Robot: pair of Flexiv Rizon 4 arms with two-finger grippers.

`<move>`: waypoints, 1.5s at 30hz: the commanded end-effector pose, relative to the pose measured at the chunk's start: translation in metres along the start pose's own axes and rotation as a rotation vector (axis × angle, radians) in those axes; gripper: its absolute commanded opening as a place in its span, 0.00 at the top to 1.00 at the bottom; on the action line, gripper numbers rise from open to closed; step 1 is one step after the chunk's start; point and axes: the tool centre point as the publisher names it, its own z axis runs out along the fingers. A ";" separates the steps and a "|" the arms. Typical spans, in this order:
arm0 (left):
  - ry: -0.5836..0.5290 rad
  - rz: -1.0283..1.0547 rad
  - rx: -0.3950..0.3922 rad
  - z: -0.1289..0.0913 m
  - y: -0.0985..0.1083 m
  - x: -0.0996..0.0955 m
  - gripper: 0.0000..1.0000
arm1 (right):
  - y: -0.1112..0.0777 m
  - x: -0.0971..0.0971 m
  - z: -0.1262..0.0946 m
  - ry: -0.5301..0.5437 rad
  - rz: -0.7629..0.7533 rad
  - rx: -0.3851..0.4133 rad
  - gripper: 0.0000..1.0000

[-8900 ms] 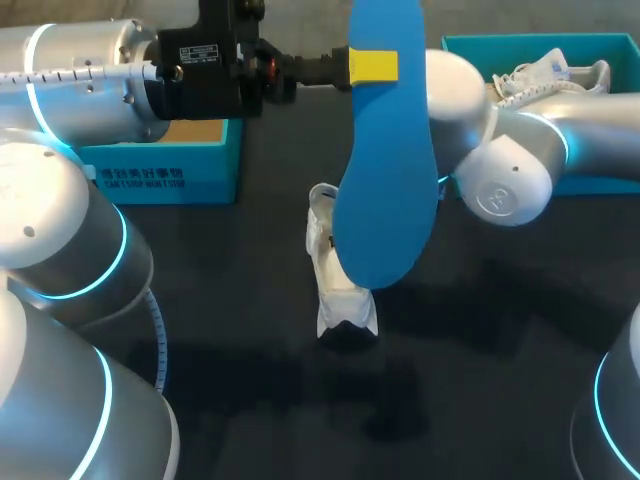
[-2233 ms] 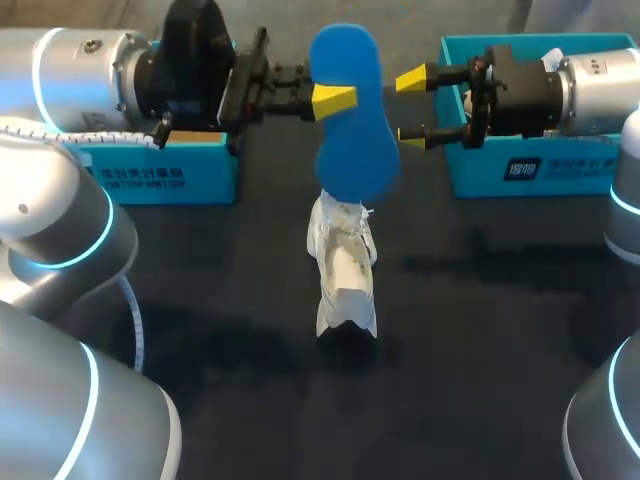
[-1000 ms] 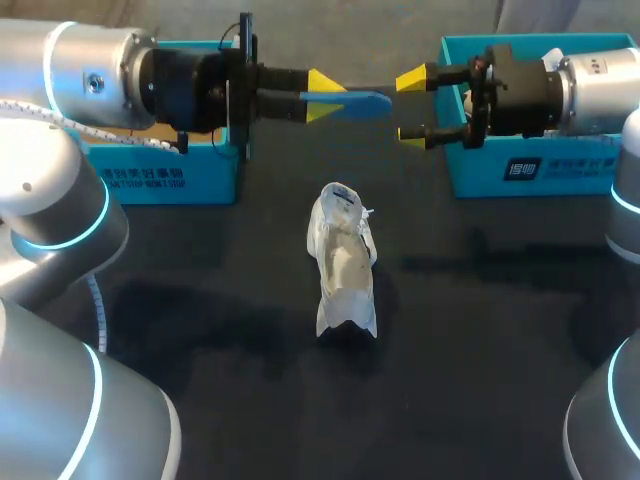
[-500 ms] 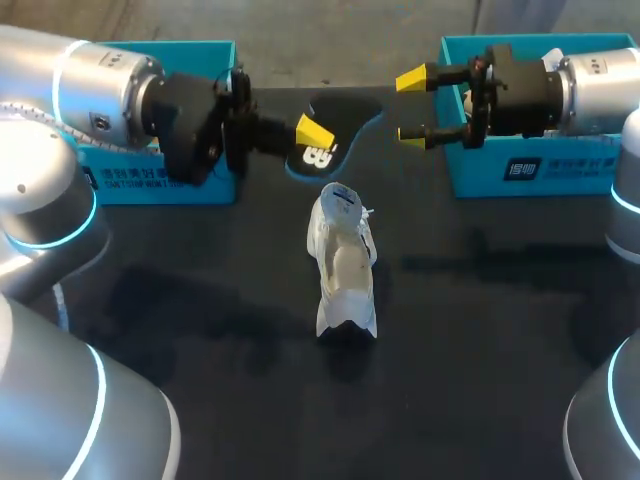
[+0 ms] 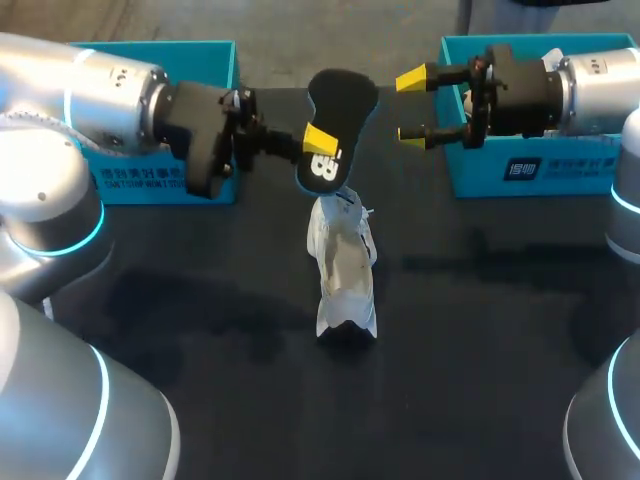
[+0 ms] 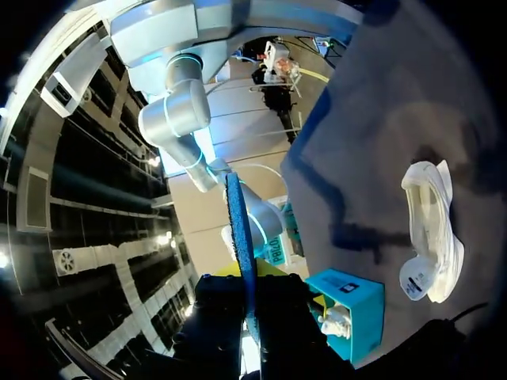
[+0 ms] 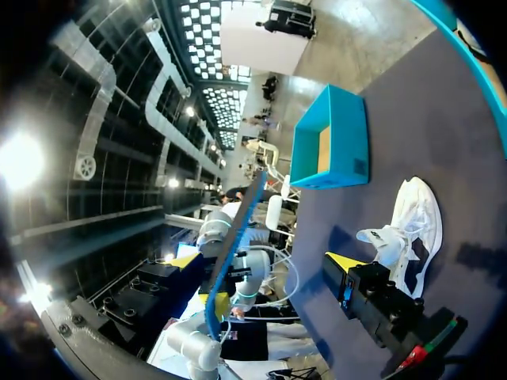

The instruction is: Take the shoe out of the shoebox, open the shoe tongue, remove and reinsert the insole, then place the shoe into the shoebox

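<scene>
**Q:** What surface and large bodies did the figure show?

**A:** A dark table (image 5: 480, 380) filled the scene. The left arm (image 5: 110, 100) entered from the far left and the right arm (image 5: 600, 90) from the far right. Behind each stood a teal box, the left shoebox (image 5: 150, 180) and the right shoebox (image 5: 520, 170).

**Q:** Where were the task's things?

**A:** The white shoe (image 5: 345, 265) lay mid-table, nearer than both boxes and well apart from them, with its opening upward. The insole (image 5: 335, 130) hung in the air just beyond the shoe's far end, dark face toward the head camera, its lower tip well above the shoe.

**Q:** And the fingers?

**A:** The left gripper (image 5: 318, 140) pinched the insole between its yellow tips. The right gripper (image 5: 415, 105) waited to the right of the insole with its fingers spread and nothing between them.

**Q:** Which step was this?

**A:** Judged to be reinsertion, with the insole out and not yet seated. The next move called for lining the insole up with the shoe's length and feeding its tip down into the opening. The free gripper could probably steady the shoe.
</scene>
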 end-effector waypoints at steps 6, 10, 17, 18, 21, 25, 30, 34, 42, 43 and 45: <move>0.047 0.060 -0.074 0.007 0.000 0.024 1.00 | -0.001 0.004 0.002 0.003 -0.004 -0.004 0.00; 0.059 0.087 -0.110 0.008 0.006 0.032 1.00 | -0.002 0.006 0.005 0.006 0.008 0.013 0.00; 0.066 0.116 -0.132 0.011 0.011 0.040 1.00 | -0.003 0.010 0.017 0.008 0.018 0.054 0.00; 0.071 0.121 -0.145 0.011 0.012 0.042 1.00 | -0.003 0.010 0.018 0.008 0.018 0.056 0.00; 0.071 0.124 -0.164 0.016 0.015 0.046 1.00 | -0.003 0.010 0.023 0.003 0.025 0.063 0.00; 0.064 0.128 -0.166 0.023 0.018 0.046 1.00 | -0.002 0.011 0.027 0.003 0.029 0.071 0.14; 0.055 0.131 -0.167 0.028 0.021 0.046 1.00 | -0.002 0.011 0.030 -0.001 0.034 0.078 0.48; 0.050 0.136 -0.175 0.030 0.025 0.046 1.00 | -0.004 0.012 0.032 0.000 0.036 0.084 0.50; 0.047 0.127 -0.195 0.032 0.033 0.048 1.00 | -0.008 0.011 0.038 0.009 0.045 0.093 0.51; 0.047 0.128 -0.196 0.032 0.034 0.048 1.00 | -0.009 0.010 0.039 0.013 0.046 0.099 0.51; 0.045 0.125 -0.199 0.032 0.035 0.049 1.00 | -0.009 0.009 0.041 0.015 0.047 0.102 0.54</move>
